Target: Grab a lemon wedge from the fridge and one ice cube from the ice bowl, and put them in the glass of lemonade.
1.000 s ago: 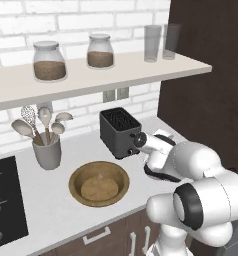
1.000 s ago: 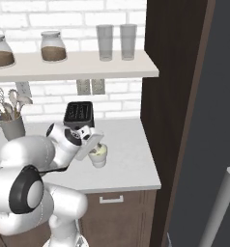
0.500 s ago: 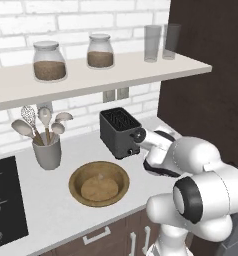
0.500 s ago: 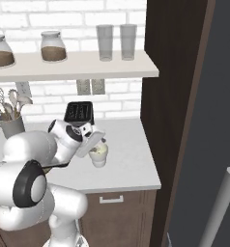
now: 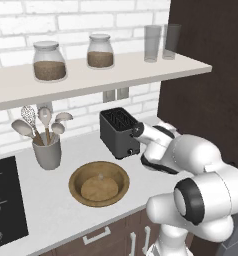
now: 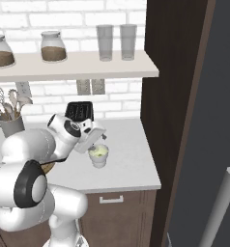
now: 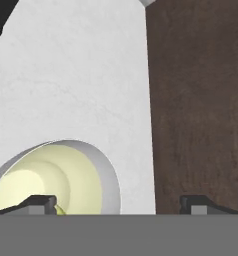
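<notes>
End effector [image 7: 118, 202] spread wider since earlier — over one glass of lemonade [image 6: 98, 155] (two jars [image 5: 50, 61], two tall glasses [image 5: 153, 43]).

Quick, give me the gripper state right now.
Gripper: open, fingers spread wide and holding nothing, poised just above the glass of lemonade.
</notes>
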Controlling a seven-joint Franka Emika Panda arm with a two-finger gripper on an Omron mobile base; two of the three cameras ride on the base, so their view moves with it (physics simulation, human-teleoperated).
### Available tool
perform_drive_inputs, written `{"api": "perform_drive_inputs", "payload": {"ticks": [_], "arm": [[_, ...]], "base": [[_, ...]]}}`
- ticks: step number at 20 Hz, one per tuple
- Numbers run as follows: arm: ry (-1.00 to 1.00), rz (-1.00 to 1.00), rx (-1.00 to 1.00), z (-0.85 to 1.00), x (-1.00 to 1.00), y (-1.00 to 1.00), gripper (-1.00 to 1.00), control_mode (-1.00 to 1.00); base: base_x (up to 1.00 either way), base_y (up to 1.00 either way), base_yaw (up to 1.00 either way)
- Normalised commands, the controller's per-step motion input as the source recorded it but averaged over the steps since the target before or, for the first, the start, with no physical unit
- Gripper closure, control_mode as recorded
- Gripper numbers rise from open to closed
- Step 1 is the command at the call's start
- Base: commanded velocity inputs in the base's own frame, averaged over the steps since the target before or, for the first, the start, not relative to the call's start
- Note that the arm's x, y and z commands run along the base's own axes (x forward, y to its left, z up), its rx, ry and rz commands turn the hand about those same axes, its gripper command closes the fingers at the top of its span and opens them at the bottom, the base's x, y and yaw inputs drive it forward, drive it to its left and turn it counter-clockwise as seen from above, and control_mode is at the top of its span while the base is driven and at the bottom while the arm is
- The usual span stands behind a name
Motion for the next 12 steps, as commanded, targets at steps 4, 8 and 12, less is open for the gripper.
{"api": "perform_drive_inputs", "payload": {"ticks": [4, 8, 12], "arm": [[0.00, -0.08, 0.02, 0.01, 0.18, -0.13, -1.00, -1.00], [0.00, -0.08, 0.00, -0.07, 0.29, -0.08, -1.00, -1.00], [0.00, -0.08, 0.00, -0.16, 0.10, -0.03, -1.00, -1.00]], "base": [[0.00, 0.00, 0.00], [0.00, 0.00, 0.00], [0.00, 0.00, 0.00]]}}
